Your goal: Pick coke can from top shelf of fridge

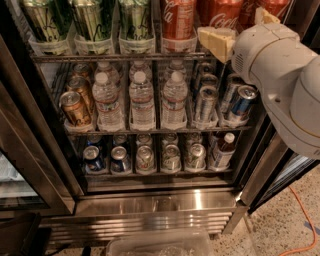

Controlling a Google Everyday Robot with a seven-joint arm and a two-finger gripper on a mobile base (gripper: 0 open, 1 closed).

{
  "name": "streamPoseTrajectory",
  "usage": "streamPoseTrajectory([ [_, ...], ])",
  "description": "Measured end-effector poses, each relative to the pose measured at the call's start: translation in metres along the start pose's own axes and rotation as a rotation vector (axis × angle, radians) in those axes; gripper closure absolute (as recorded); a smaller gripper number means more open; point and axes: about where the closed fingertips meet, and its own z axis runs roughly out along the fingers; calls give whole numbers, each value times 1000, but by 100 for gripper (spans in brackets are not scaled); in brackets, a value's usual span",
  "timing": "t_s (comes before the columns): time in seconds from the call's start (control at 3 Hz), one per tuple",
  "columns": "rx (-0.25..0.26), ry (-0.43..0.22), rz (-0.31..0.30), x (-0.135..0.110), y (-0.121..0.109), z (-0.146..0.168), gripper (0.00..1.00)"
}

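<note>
The robot's white arm (285,75) comes in from the right edge and slants up and to the left. Its bulky rounded wrist housing sits in front of the right end of the fridge (150,200), covering part of the middle rack. At its tip the gripper (232,25) is level with the front of the top shelf (100,57). Its two cream fingers (215,42) are spread apart, so the claw is open. One finger lies low across the clear lane tray and the other is higher and further right. The coke can (223,14) stands upright in its lane on the top shelf, directly behind the lower finger and roughly between the two. Whether either finger touches it cannot be told. A second red Coca-Cola can (177,20) stands in the lane just to its left, and a third (272,6) shows at the far right behind the upper finger. Three tall green-gold cans (90,20) fill the lanes on the left of the same shelf. On the rack below, water bottles (142,100) stand in rows in the middle, with gold cans (75,107) to their left and slim silver-blue cans (240,102) to their right, close under the wrist. The lowest rack holds a row of short cans (145,157) seen from above and one small bottle (222,150) at its right end. An orange cable (300,220) runs over the speckled floor (275,235) at lower right.
</note>
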Motion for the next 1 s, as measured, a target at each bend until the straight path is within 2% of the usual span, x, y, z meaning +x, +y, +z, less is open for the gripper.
streamPoseTrajectory([
  [0.67,24,-10,32,-1,0,9,29],
  [1.0,20,-10,56,3,1,38,30],
])
